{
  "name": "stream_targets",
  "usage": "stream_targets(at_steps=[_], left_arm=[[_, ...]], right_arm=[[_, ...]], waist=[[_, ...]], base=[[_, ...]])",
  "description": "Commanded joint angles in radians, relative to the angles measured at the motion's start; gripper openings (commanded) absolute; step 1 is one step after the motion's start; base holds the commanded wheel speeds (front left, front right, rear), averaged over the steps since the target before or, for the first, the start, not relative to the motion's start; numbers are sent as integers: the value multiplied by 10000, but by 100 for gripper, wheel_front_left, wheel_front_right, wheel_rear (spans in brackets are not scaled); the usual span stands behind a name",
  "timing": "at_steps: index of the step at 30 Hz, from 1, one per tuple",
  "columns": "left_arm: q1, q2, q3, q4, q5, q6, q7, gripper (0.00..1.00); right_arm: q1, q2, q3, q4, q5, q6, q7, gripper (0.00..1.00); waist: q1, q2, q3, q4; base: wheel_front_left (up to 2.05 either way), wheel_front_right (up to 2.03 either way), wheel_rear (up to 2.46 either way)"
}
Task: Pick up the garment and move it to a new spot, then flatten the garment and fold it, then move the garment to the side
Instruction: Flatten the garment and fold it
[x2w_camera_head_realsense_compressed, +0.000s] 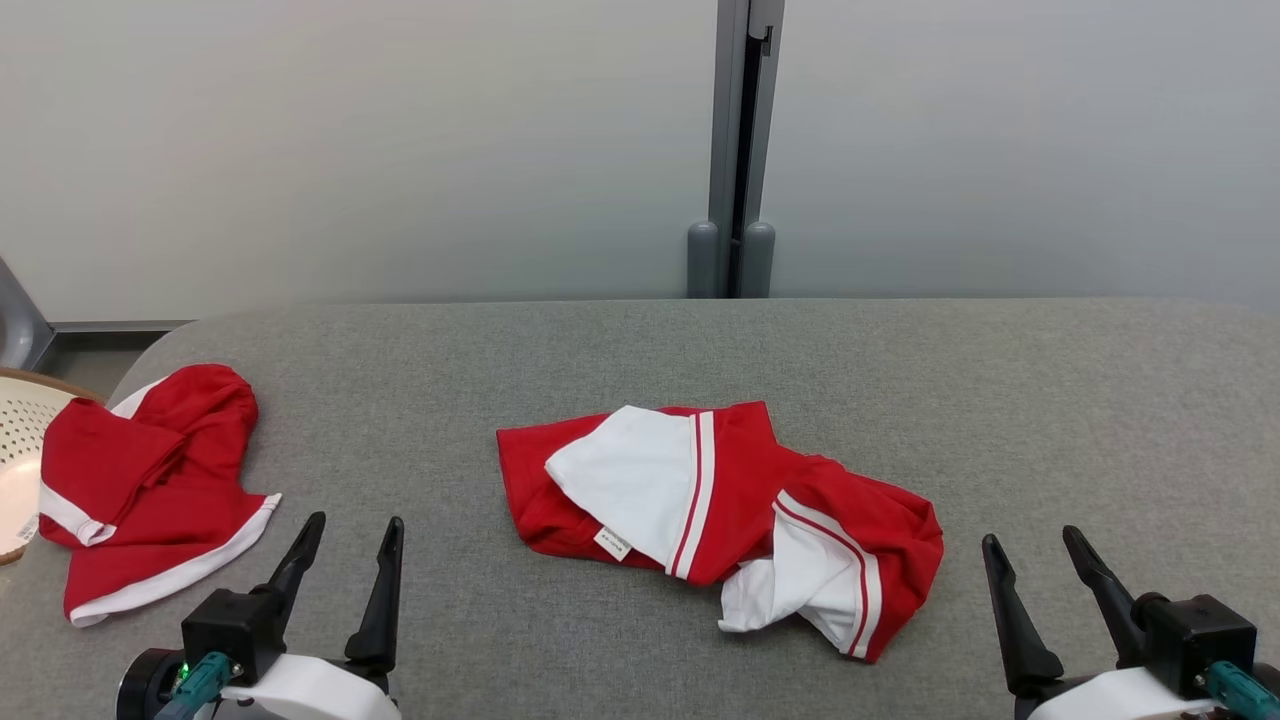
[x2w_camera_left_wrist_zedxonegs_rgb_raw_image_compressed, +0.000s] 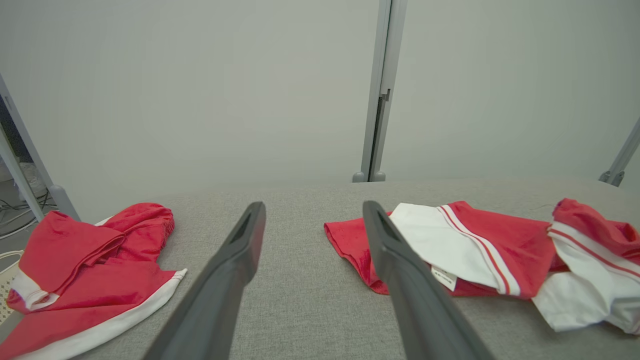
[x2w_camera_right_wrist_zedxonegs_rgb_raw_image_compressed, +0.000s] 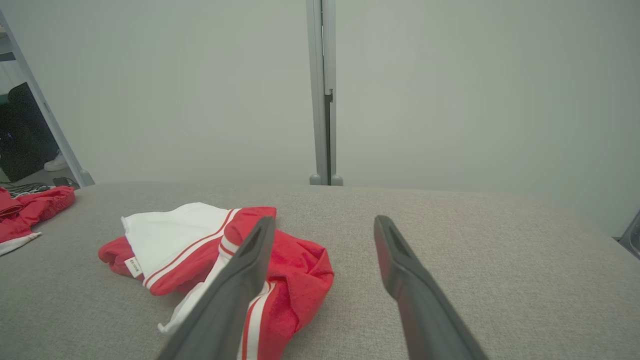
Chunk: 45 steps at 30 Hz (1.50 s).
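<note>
Garment (x2w_camera_head_realsense_compressed: 720, 510) is seen crumpled on the bench (x2w_camera_head_realsense_compressed: 600, 350), unpicked. Left end effector (x2w_camera_head_realsense_compressed: 356, 522) and right end effector (x2w_camera_head_realsense_compressed: 1030, 536) are held released, empty, flanking it, likely staged for pickup.

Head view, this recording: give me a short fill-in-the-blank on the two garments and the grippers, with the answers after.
1. The crumpled garment in the middle of the grey table is red and ____.
2. The left gripper and the right gripper both stand ____, with nothing between their fingers.
3. The second red garment lies nearer the ____ gripper.

Missing words: white; open; left.
</note>
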Motion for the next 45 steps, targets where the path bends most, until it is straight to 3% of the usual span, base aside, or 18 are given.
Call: stream_targets(at_steps=[1,17,24,34,44,45], left_arm=[[44,72,7,-25,-34,65,27,100],[-188,35,-145,38,-25,136,48,100],[-664,-92,-325,-24,94,33,78,100],[-2000,-679,-843,252,405,-377,-142,100],[-2527,-972,-734,590,542,-518,-391,100],[-2556,-999,-718,615,563,-519,-413,100]], right_arm=[[73,-31,-21,-47,1,-3,42,100],[-148,-6,156,88,92,-3,33,100],[-650,-245,1043,487,186,-3,426,100],[-3205,-969,4382,2716,377,-3,1373,100],[-4884,-1020,4762,4936,-440,-5,1514,100],[-4914,-981,4719,5073,-500,-5,1473,56]], waist=[[0,0,5,3],[0,0,17,89],[0,0,309,442],[0,0,1616,1630],[0,0,2321,1981],[0,0,2339,1981]], base=[[0,0,0],[0,0,0],[0,0,0],[0,0,0],[0,0,0],[0,0,0]])
